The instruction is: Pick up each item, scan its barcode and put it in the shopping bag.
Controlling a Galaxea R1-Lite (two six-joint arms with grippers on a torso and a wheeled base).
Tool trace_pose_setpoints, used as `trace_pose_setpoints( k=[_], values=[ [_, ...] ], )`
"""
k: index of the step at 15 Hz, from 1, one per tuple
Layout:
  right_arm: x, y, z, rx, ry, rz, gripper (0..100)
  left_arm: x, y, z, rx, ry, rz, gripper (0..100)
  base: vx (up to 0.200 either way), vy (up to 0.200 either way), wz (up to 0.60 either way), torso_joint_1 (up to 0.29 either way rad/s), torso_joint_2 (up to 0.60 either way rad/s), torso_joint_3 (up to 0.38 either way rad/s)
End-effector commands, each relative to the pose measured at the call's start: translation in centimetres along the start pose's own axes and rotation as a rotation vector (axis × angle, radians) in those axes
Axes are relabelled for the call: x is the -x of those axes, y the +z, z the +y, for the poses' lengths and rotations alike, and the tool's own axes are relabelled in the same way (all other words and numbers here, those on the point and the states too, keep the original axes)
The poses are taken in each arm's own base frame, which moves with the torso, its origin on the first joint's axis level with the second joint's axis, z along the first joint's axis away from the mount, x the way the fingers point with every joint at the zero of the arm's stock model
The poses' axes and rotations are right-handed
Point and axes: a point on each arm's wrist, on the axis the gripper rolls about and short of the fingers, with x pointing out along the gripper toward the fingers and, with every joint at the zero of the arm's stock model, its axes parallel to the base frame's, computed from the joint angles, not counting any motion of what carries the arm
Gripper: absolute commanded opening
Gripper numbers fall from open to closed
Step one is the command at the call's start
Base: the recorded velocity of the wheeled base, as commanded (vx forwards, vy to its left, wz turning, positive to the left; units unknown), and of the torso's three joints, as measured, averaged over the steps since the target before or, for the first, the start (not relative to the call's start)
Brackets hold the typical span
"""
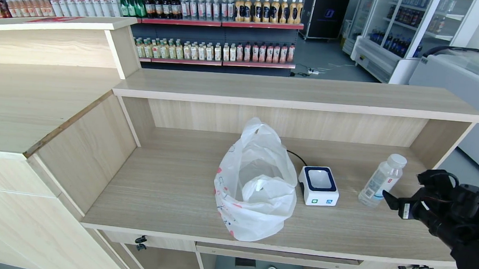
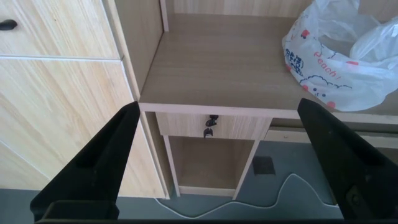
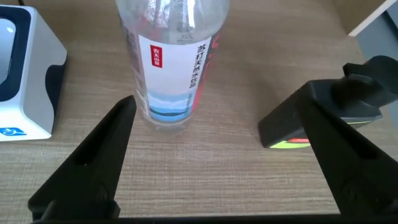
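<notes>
Right gripper [image 3: 216,109], jaws apart, faces upright bottle [image 1: 381,181]; shopping bag [image 1: 257,193] gapes beside scanner [image 1: 318,186].

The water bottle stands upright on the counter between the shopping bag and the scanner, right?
No. The water bottle stands upright on the counter, but the scanner sits between it and the shopping bag; the head view shows it.

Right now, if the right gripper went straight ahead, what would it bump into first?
Probably the bottle: it stands upright on the counter just ahead of the open right gripper, a bit off its middle line. Depth is hard to judge.
</notes>
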Motion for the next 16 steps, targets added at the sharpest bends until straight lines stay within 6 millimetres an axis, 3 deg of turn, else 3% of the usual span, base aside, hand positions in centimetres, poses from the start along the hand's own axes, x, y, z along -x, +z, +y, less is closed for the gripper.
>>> trace_pose_setpoints(
  k=[1, 7, 11, 16],
  values=[
    [-1.9, -0.1, 1.2, 0.008, 0.034, -0.023, 100, 0.0, 0.0, 0.0, 0.001, 0.0, 0.001, 100, 0.0, 0.0, 0.0, 0.0, 0.0, 0.0],
    [-4.8, -1.2, 3.2, 0.016, 0.087, -0.033, 100, 0.0, 0.0, 0.0, 0.001, 0.0, 0.001, 100, 0.0, 0.0, 0.0, 0.0, 0.0, 0.0],
    [-7.0, -0.7, 4.4, 0.024, 0.109, -0.088, 100, 0.0, 0.0, 0.0, 0.001, 0.0, 0.001, 100, 0.0, 0.0, 0.0, 0.0, 0.0, 0.0],
    [-8.0, -0.9, 5.2, 0.03, 0.144, -0.065, 100, 0.0, 0.0, 0.0, 0.001, 0.0, -0.001, 100, 0.0, 0.0, 0.0, 0.0, 0.0, 0.0]
  ],
)
